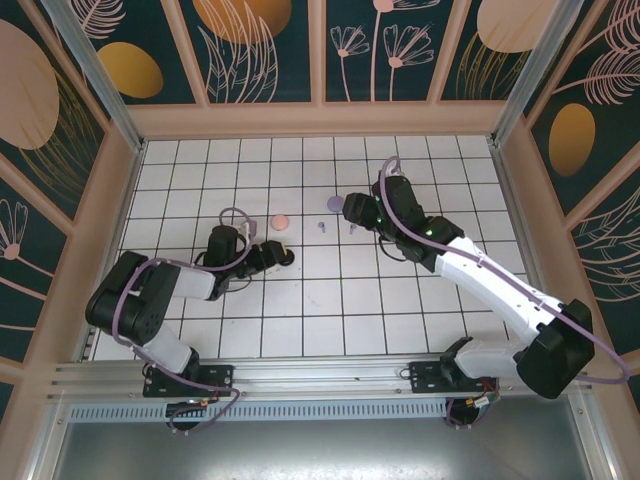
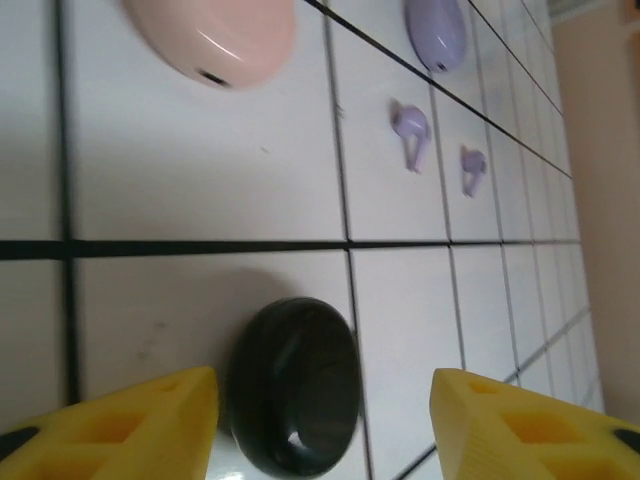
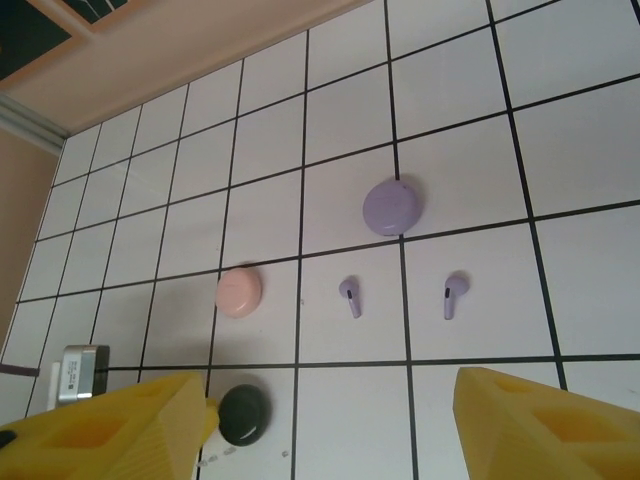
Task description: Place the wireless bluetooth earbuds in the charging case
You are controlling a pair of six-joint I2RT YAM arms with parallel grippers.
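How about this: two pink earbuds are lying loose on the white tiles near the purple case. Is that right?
Not quite. The two loose earbuds are lilac, not pink; the pink thing is a round case. The right wrist view shows the earbuds lying on the white tiles near the purple case, just as you said.

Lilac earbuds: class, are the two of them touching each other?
Apart. The right wrist view shows a black grout line running between one lilac earbud and the other lilac earbud.
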